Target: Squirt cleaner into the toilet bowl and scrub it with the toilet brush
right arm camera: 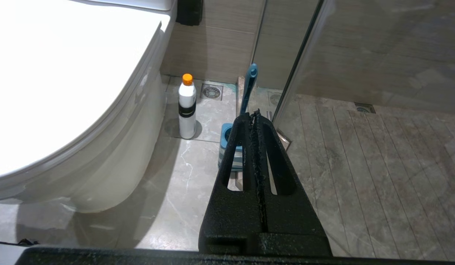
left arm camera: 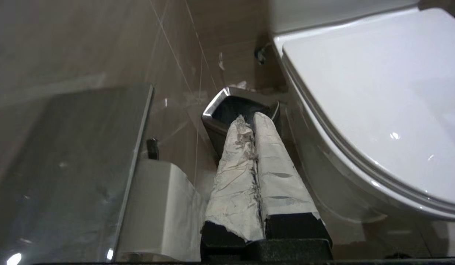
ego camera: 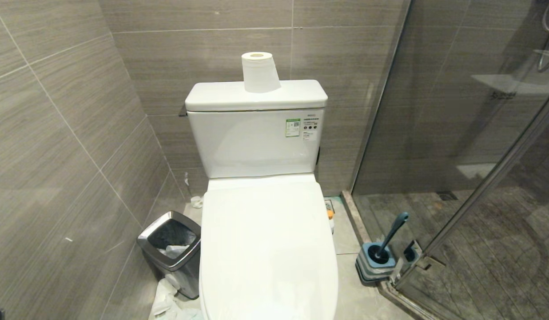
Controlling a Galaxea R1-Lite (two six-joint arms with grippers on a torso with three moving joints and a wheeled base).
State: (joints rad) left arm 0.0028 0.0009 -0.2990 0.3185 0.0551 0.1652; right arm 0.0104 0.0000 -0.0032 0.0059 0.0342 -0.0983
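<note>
1. The toilet bowl (ego camera: 268, 249) stands in the middle of the head view with its white lid down flat, so the inside of the bowl is hidden and no cleaner can be seen on the ceramic.
2. Behind it rises the white cistern (ego camera: 256, 138), carrying a green-and-white label on its front and a roll of toilet paper (ego camera: 259, 72) upright on its top.
3. The toilet brush (ego camera: 392, 235) sits to the robot's right of the bowl, head down in its squat blue-grey holder (ego camera: 374, 266), the teal handle leaning up and to the right. The holder stands on the floor just beside the foot of the glass shower screen (ego camera: 456, 133).
4. A white bottle with an orange cap (right arm camera: 187, 106) stands upright on the floor between the bowl's base and the brush holder; it may be the cleaner, though the label is too small to read.
5. On the robot's left of the bowl a small chrome-rimmed bin (ego camera: 172, 251) stands against the tiled wall, with crumpled paper inside it and more on the floor in front of it.
6. The left gripper (left arm camera: 253, 119) hangs low beside the bowl, its paper-wrapped fingers (left arm camera: 235, 176) pressed together and empty, their tips pointing at the bin. A second roll of paper (left arm camera: 165, 209) sits near it beside a glass panel.
7. The right gripper (right arm camera: 255, 116) is closed too, its black fingers meeting along a rough seam and gripping nothing; it points toward the brush holder on the floor.
8. Neither arm shows in the head view.
</note>
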